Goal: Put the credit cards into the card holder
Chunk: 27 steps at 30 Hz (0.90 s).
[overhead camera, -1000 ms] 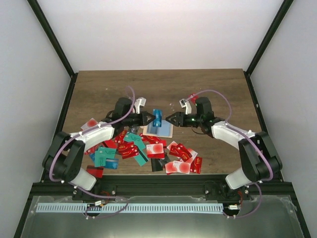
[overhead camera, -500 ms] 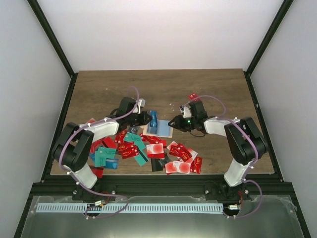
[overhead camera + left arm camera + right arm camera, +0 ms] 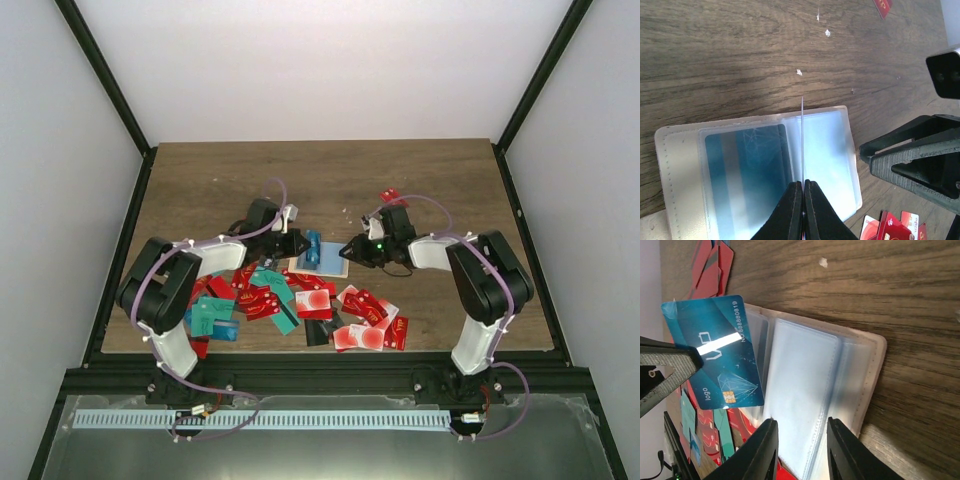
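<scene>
The card holder (image 3: 333,262) lies open on the table, its light blue clear pockets facing up; it also shows in the left wrist view (image 3: 830,145) and the right wrist view (image 3: 805,385). My left gripper (image 3: 300,244) (image 3: 803,187) is shut on a blue credit card (image 3: 312,248) (image 3: 715,355). It holds the card on edge over the holder's middle fold, where it shows edge-on (image 3: 803,130). Another blue card (image 3: 745,170) sits inside the left pocket. My right gripper (image 3: 352,248) (image 3: 801,426) is open and empty, its jaws at the holder's right edge.
Many red, teal and white-and-red cards (image 3: 265,298) lie heaped near the holder's left and front. More red cards (image 3: 368,322) lie to the front right. One red card (image 3: 389,195) lies behind the right gripper. Black frame posts stand at the table's sides.
Both arms have reached further in and lower. The left gripper has brought the blue card down onto the holder. The right gripper has come down at the holder's right side.
</scene>
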### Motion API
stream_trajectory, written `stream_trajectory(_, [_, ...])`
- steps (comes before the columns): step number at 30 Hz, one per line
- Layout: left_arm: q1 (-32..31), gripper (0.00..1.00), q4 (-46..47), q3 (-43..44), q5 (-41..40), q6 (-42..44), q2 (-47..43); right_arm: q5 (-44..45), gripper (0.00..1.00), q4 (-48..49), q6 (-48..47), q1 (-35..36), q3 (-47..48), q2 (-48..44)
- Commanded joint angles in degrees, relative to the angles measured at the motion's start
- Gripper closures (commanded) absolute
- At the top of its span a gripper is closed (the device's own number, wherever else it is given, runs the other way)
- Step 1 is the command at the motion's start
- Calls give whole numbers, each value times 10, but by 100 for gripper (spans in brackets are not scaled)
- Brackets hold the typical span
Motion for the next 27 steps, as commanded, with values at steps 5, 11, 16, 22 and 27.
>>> stream_trajectory(5, [2,96,13,11,17,-4,20,-7,72,11,5,-3,17,22])
stream_trajectory(11, [3,96,23,8,32,-22,25,-9,74,15,8,-4,10,25])
stream_trajectory(16, [5,96,33,12,56,-55,38,-13,75,18,11,-4,6,28])
stream_trajectory(22, [8,96,33,12,60,-81,48,-15,75,22,12,-4,1,27])
stream_trajectory(27, [13,96,43,4,71,-112,51,-11,75,20,11,-4,-3,27])
